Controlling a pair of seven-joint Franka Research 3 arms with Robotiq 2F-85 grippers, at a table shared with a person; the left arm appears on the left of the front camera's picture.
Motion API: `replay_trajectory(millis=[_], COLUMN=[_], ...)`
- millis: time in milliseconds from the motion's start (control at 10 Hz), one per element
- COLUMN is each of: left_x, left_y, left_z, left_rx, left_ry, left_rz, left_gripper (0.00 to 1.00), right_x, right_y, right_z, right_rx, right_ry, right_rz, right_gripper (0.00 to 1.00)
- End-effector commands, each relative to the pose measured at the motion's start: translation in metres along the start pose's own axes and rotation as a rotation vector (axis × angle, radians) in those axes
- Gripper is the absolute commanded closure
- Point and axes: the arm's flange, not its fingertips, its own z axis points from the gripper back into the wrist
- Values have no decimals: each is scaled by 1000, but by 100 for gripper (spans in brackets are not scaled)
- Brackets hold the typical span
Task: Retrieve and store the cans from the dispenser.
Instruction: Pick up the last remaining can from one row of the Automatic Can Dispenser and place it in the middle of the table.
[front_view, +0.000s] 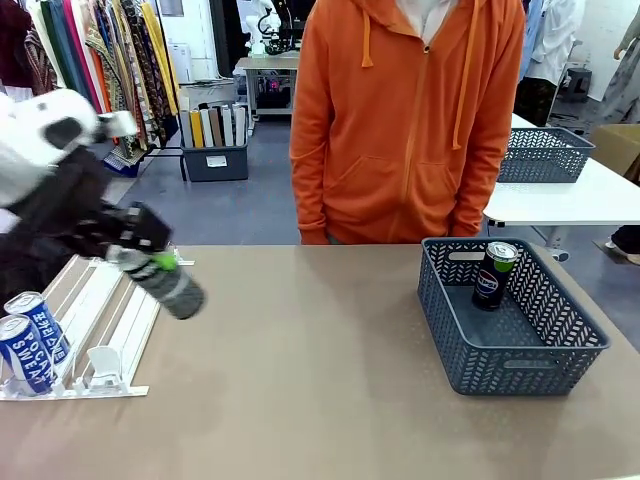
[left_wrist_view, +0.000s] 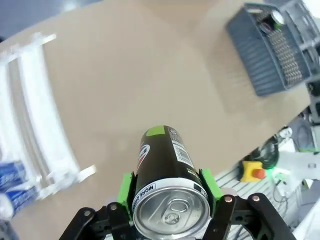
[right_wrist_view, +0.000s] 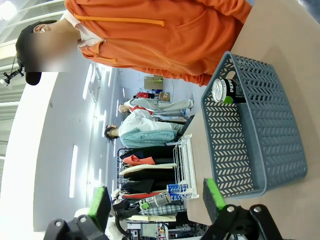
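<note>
So the dark green-topped can (front_view: 172, 286) is hanging tilted in the air, just off the far end of the white dispenser (front_view: 100, 320) and above the table (front_view: 320, 400). The left gripper (front_view: 135, 256) is clamping it near the silver top, with a green pad on each side of the body.

Two blue-and-white cans (front_view: 30, 345) are waiting at the near end of the rack against the stops. Well across the table, the grey lattice basket (front_view: 560, 350) is already holding one dark can (front_view: 493, 275) standing upright. The right gripper (right_wrist_view: 156, 200) is idling with its jaws wide apart and nothing between them.

Here's what's worrying me:
- **Slipping:** the can is slick and round, it's being pinched at one end, and most of its length is sticking out past the pads. My guess is a quick swing could let it rotate or slide out.
- **Hitting the basket:** coming in tilted or too low, it could clip the near wall or knock over the can already in there.
- **The person:** someone in an orange hoodie (front_view: 405, 120) is standing at the far edge, near the path to the basket.
</note>
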Motion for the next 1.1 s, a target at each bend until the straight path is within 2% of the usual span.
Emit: replay_trajectory(millis=[0, 200, 500, 600, 800, 1000], left_x=[49, 69, 81, 84, 89, 92], left_y=[-47, -94, -126, -126, -121, -117], left_z=[-64, -129, -191, -207, -228, -235], left_rx=[20, 102, 249, 283, 265, 208], left_ry=[68, 167, 256, 284, 350, 365], left_rz=[-89, -140, -175, -175, -188, -206], left_gripper=[100, 100, 100, 100, 100, 100], right_x=[2, 2, 2, 2, 2, 2], right_y=[3, 3, 3, 3, 3, 3], right_z=[1, 1, 1, 1, 1, 1], right_rx=[11, 11, 11, 11, 11, 11], right_ry=[-1, -1, -1, -1, -1, -1], right_rz=[10, 10, 10, 10, 10, 10], right_gripper=[0, 0, 0, 0, 0, 0])
